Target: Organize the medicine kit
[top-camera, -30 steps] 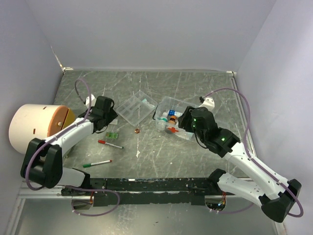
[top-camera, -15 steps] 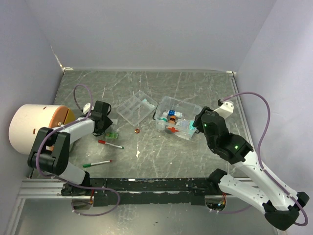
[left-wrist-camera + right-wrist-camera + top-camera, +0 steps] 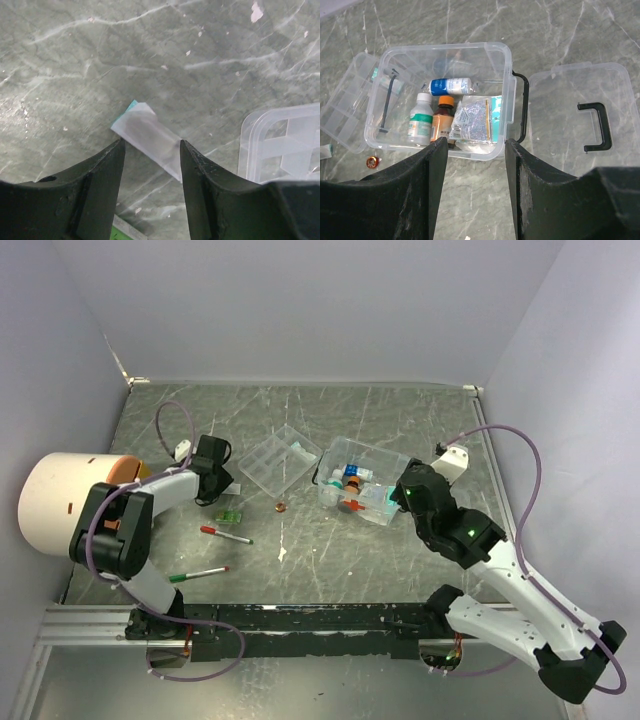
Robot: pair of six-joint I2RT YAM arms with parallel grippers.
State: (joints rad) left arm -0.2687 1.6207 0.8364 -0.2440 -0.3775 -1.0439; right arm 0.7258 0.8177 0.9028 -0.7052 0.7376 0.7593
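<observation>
Clear plastic at centre stage: the medicine kit box (image 3: 440, 48) stands open right of centre with its bottles (image 3: 420, 120) inside. Its lid (image 3: 560, 120) lies flat just beside it, likely to give free reach. The right gripper (image 3: 476, 145) hangs above, jaws parted and empty. The left gripper (image 3: 151, 145) straddles a small white sachet (image 3: 147, 131) left of the divided tray (image 3: 280, 145), fingers apart and not pinching, probably lining up a pick. The left wrist camera best shows that sachet; overhead, the arm hides part of it.

Table (image 3: 330, 552) bears box (image 3: 440, 49), divided tray (image 3: 262, 468), red pen (image 3: 226, 534), green pen (image 3: 198, 574), packet (image 3: 148, 137).
</observation>
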